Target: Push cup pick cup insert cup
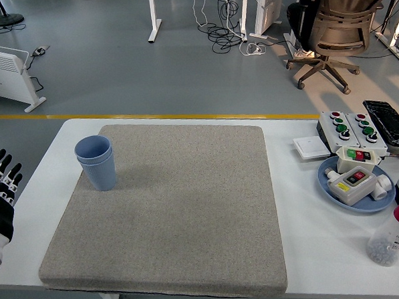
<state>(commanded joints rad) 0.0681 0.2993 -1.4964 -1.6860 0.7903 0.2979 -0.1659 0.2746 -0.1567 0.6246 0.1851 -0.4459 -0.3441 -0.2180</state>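
Cups (96, 161), blue and nested, upright at the far-left corner of the grey mat (169, 211).
Left hand (0, 193), fingers spread and empty, sits off the counter (311, 231) edge, partly cropped. Insertion appears done; nothing seems left but withdrawal. Two cups can be made out; right hand unseen.

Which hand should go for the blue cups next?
Left, most likely. The left hand is beside the table's left edge, fingers spread and empty, on the same side as the blue cups. The right hand is not in view.
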